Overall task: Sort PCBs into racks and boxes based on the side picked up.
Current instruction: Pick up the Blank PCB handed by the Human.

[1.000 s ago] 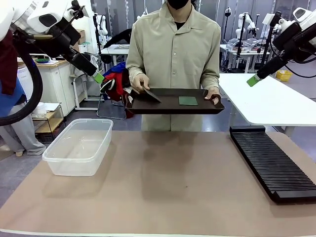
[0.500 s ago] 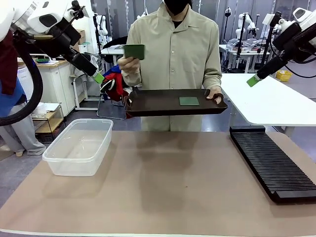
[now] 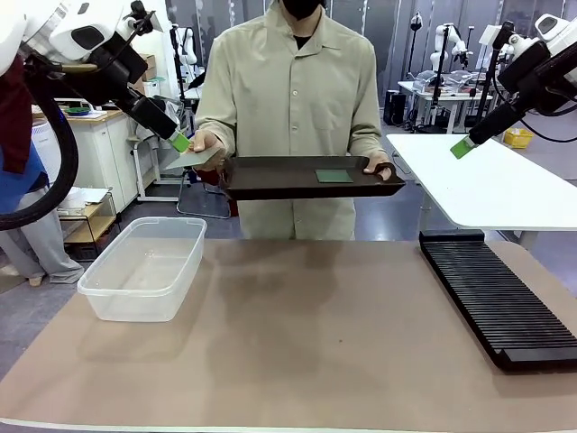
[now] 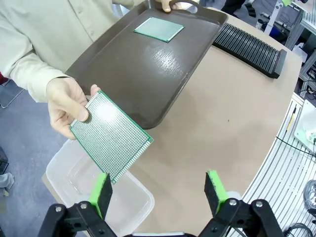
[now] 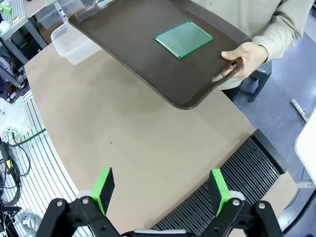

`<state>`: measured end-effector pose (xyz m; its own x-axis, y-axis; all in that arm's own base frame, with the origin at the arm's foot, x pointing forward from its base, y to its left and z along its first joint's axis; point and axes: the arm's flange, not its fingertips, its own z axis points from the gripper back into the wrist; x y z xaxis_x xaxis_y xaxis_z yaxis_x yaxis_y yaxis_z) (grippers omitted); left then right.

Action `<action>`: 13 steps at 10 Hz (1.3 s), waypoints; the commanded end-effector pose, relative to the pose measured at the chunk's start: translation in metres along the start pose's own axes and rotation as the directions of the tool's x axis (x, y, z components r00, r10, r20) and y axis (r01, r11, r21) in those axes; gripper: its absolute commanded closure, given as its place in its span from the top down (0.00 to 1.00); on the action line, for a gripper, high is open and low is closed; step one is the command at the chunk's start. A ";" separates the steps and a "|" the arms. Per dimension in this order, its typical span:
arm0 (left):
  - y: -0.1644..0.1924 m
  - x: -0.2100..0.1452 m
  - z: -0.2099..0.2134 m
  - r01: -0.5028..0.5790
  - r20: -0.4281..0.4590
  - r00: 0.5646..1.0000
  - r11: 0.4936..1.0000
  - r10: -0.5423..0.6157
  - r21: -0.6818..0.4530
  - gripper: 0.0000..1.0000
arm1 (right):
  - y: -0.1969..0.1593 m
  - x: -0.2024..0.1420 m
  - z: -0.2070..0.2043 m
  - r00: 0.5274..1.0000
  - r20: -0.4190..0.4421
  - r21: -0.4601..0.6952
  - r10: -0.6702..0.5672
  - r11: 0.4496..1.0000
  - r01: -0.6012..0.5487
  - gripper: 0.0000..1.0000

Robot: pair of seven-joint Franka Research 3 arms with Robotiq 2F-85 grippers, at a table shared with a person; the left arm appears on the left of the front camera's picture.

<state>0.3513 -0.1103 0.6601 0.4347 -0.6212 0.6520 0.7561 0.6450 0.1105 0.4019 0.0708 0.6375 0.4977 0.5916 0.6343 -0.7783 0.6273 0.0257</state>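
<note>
A person's hand holds one green PCB out flat; its near corner lies just in front of one pad of my open left gripper, touching nothing. From the front the same PCB sits beside the left gripper. A second PCB lies on the dark brown tray that the person's other hand carries. My right gripper hangs open and high at the right, above the black rack. In the right wrist view its open gripper looks down on the tabletop and the rack.
The clear box stands at the table's left, below the left gripper, and the rack runs along the right edge. The brown tabletop between them is bare. A white table stands behind on the right.
The person brought the PCB down from chest height and now holds it out flat at my left gripper. The tray rose slightly. Neither arm moved.
</note>
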 end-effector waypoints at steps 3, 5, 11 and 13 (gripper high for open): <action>0.001 -0.001 -0.001 -0.002 0.003 1.000 1.000 0.002 0.001 1.00 | 0.000 -0.001 0.000 1.000 0.007 0.010 -0.001 1.000 0.001 1.00; 0.001 -0.001 -0.001 -0.002 0.003 1.000 1.000 0.002 0.001 1.00 | 0.000 -0.001 0.000 1.000 0.007 0.010 -0.001 1.000 0.001 1.00; 0.001 -0.001 -0.001 -0.002 0.003 1.000 1.000 0.002 0.001 1.00 | 0.000 -0.001 0.000 1.000 0.007 0.010 -0.001 1.000 0.001 1.00; 0.001 -0.001 -0.001 -0.002 0.003 1.000 1.000 0.002 0.001 1.00 | 0.000 -0.001 0.000 1.000 0.007 0.010 -0.001 1.000 0.001 1.00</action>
<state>0.3513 -0.1102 0.6601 0.4347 -0.6212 0.6521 0.7561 0.6451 0.1105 0.4019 0.0707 0.6375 0.4978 0.5915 0.6343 -0.7783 0.6274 0.0257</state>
